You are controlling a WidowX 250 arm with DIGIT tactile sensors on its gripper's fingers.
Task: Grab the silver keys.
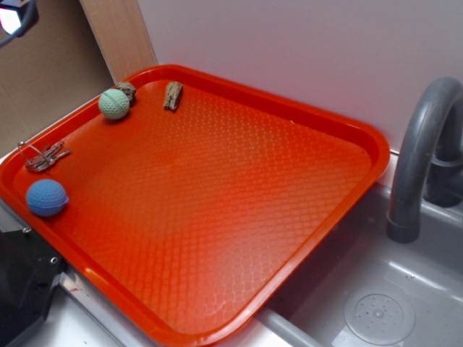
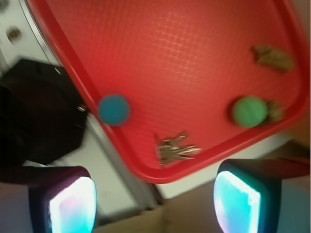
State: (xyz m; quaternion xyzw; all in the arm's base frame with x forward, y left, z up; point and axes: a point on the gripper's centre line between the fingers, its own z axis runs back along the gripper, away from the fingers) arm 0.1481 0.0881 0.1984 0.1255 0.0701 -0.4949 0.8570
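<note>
The claw (image 2: pixel 154 199) hangs released above the tray's (image 2: pixel 146 172) near rim, the keys (image 2: pixel 175 149) lying flat just ahead between its fingers, their blades pointing sideways.

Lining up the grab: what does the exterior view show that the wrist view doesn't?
Exterior only: the grey faucet and sink to the right of the tray, and the wall behind.

Wrist only: both fingers of the gripper, open at the bottom edge, above and off the tray.

Both: the orange tray, the keys near its rim, the blue ball, green ball and brown bits.
</note>
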